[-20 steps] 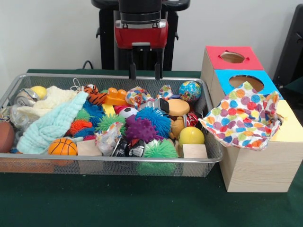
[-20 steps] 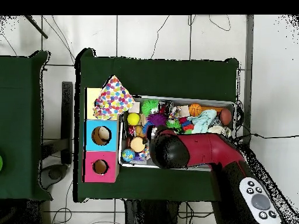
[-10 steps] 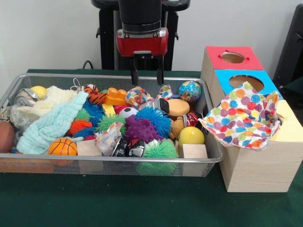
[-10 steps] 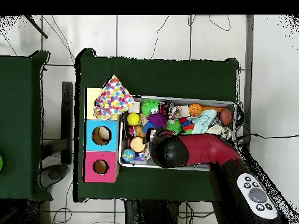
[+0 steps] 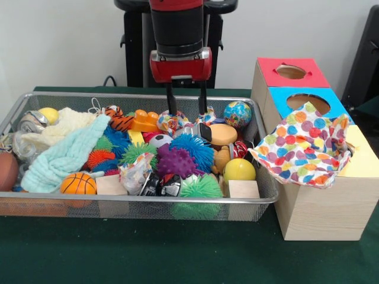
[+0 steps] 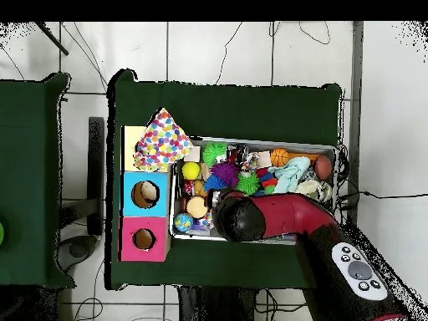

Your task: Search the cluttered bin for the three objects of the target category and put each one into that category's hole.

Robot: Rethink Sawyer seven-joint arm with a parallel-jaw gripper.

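Two dark fingers (image 5: 186,102) hang apart and empty just over the far middle of the wire bin (image 5: 260,177), their tips level with a crumpled patterned cloth ball (image 5: 172,120) and a second one (image 5: 207,115) beside it. The gripper (image 5: 186,100) has dropped steadily over the last second, from above the bin's far rim to right among the toys, so my guess is that a grab at one of those cloth pieces is about to start. Which category counts as the target I cannot say (nothing marks it). The sorting box (image 5: 320,207) stands on the green desk (image 5: 177,254) just beside the bin, its red hole (image 5: 291,72) and blue hole (image 5: 308,102) open, while a spotted cloth (image 5: 302,145) drapes over the yellow section (image 5: 362,155) and hides any opening there. From above, the red arm (image 6: 284,216) covers the fingers and much of the bin's near half.
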